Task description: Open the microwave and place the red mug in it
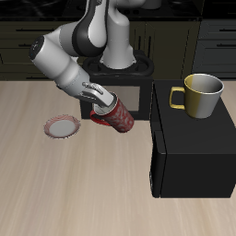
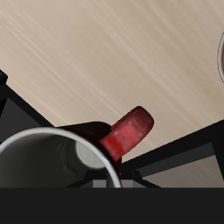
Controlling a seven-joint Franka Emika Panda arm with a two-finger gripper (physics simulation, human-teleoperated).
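The red mug [image 1: 118, 117] hangs tilted just above the table, beside the open side of the microwave [image 1: 198, 157]. My gripper [image 1: 104, 104] is shut on its rim. The wrist view looks down at the mug's grey-white inside [image 2: 83, 156] and its red loop handle [image 2: 128, 134], with wood table beyond. The microwave is a big black box, and its door [image 1: 138, 77] seems swung out, standing as a dark frame behind the mug. My fingertips show at the mug's rim.
A yellow mug [image 1: 203, 95] stands on top of the microwave. A small round plate [image 1: 63, 126] with a red rim lies on the table beside the red mug, away from the microwave; its edge [image 2: 220, 52] shows in the wrist view.
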